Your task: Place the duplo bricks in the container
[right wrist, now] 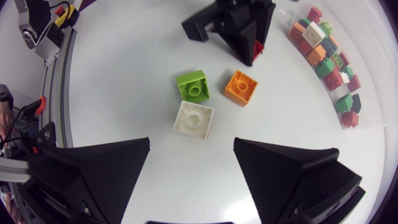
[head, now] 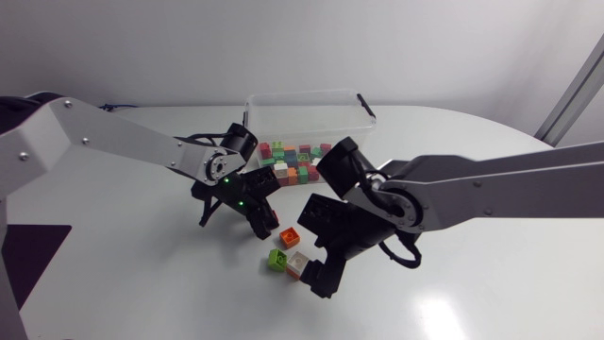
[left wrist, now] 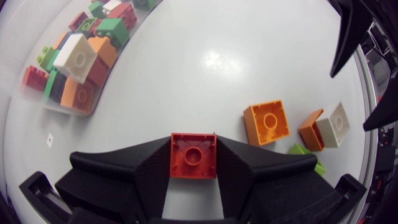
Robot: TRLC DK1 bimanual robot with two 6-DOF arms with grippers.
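"Four loose bricks on the counter [head: 142, 274], noted: green brick [right wrist: 192, 86], orange brick [right wrist: 240, 87], white brick [right wrist: 194, 119] on a second orange one, close together. Where's your right hand [right wrist: 192, 142]?"

"Above them, pointing down, white brick just ahead of it. Fingers spread wide, holding nothing."

"And your left hand [head: 260, 215]?"

"Tilted down, just beside the cluster, clamped on a red brick [left wrist: 193, 155] from both sides. Your container [head: 307, 109] sits behind both hands, many bricks inside."

Head camera looks down on the whole tabletop [head: 142, 283]. Wrist cameras sit close behind left claw [left wrist: 193, 155] and right claw [right wrist: 193, 146] (facing each other), sharing an orange brick [left wrist: 266, 122] ahead.
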